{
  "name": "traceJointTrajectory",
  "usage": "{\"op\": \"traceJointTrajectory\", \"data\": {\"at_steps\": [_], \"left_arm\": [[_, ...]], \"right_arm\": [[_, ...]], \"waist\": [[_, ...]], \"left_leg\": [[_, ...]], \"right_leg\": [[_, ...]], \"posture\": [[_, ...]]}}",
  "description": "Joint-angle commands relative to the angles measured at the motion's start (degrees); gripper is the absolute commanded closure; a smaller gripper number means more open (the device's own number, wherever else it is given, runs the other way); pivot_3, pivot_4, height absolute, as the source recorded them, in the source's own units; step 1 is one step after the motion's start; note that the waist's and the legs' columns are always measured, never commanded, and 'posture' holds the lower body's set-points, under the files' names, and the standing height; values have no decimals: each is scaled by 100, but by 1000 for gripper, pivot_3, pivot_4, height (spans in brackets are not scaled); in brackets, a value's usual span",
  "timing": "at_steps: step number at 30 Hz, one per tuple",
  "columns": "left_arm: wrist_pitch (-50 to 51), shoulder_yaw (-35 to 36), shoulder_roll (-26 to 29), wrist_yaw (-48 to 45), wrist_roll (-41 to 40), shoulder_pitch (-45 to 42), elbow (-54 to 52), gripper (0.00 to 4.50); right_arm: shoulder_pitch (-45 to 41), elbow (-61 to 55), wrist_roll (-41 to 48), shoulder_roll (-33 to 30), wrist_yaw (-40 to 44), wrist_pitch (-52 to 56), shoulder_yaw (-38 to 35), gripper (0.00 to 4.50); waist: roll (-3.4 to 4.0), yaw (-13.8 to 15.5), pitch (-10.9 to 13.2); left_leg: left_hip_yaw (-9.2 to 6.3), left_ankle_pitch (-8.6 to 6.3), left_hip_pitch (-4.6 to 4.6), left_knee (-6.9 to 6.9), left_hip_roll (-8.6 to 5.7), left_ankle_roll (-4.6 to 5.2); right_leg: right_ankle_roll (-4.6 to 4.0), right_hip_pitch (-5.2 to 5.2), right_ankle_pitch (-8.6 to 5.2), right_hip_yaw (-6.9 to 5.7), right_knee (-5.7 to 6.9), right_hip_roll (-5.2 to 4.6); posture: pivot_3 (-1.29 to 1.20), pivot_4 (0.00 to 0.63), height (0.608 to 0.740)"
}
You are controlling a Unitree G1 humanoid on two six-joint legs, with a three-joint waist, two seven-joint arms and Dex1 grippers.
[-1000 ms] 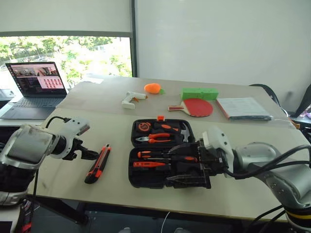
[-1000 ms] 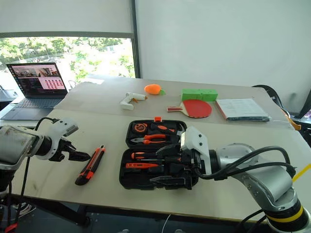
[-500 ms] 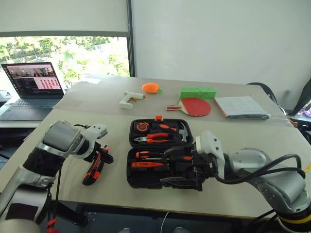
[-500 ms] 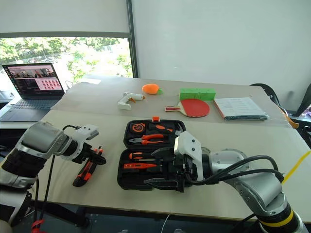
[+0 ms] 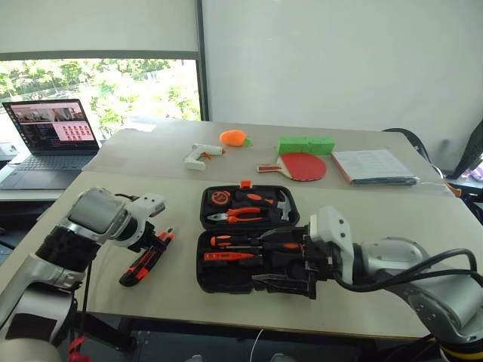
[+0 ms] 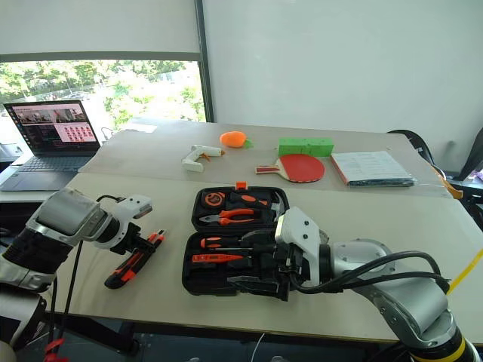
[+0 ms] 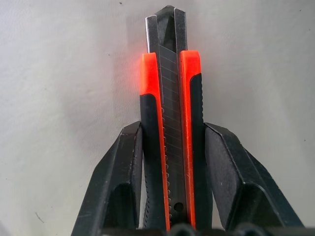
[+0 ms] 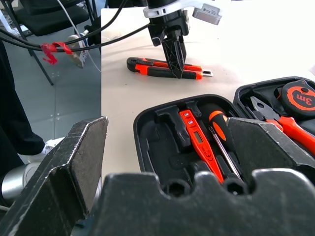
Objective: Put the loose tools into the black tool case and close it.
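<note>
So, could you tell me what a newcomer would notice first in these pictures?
The open black tool case at the table's middle, with orange-handled tools in its slots. To its left, the left gripper has closed on the utility knife lying on the table, while the right gripper hangs open over the case's near edge.

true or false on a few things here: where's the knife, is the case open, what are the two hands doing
1. The left hand has its fingers on both sides of the utility knife. True.
2. The black tool case is closed. False: it lies open, tools showing in its slots.
3. The right hand is open. True.
4. The knife already sits in the case. False: it lies on the table, left of the case.
5. The red paddle lies beyond the case. True.
</note>
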Motion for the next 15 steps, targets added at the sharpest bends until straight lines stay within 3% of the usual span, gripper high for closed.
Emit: {"op": "traceJointTrajectory", "data": {"at_steps": [1, 6, 10, 13, 15], "left_arm": [[-186, 55, 35, -22, -84, 213, 235, 3101], [-1608, -44, 216, -359, 297, -216, 787, 3105], [-3612, -408, 314, -1517, 741, -1007, 1114, 3105], [-4348, -660, 133, -2220, 963, -1427, 1166, 3105], [-4476, -838, -273, -2589, 1018, -1856, 1179, 3105]], "right_arm": [[-51, -103, 89, -94, 100, -67, -165, 0], [-110, -7, 90, -137, 204, -76, -182, 0], [-71, 20, 109, -273, 383, -65, -194, 0], [-14, 45, 98, -338, 466, -93, -211, 0], [72, 56, 69, -373, 492, -101, -243, 0]], "waist": [[3, -3, -2], [3, 7, -2], [-29, 64, 17], [-31, 118, 18], [-31, 156, 18]], "left_leg": [[0, 0, 0, 0, 0, 0], [0, 2, 2, 2, 0, -3], [0, 7, -13, 7, 0, -11], [3, 6, -31, 7, -1, -10], [5, 2, -39, 7, -5, -5]], "right_leg": [[0, 0, 0, 0, 0, 0], [-3, 0, 1, -1, 6, 1], [-6, -11, 4, -6, 3, 2], [1, -14, 5, -6, -16, -1], [7, -17, 4, -6, -22, -6]], "posture": [[0, 150, 736], [0, 150, 736], [0, 150, 736], [0, 150, 736], [0, 150, 736]]}}
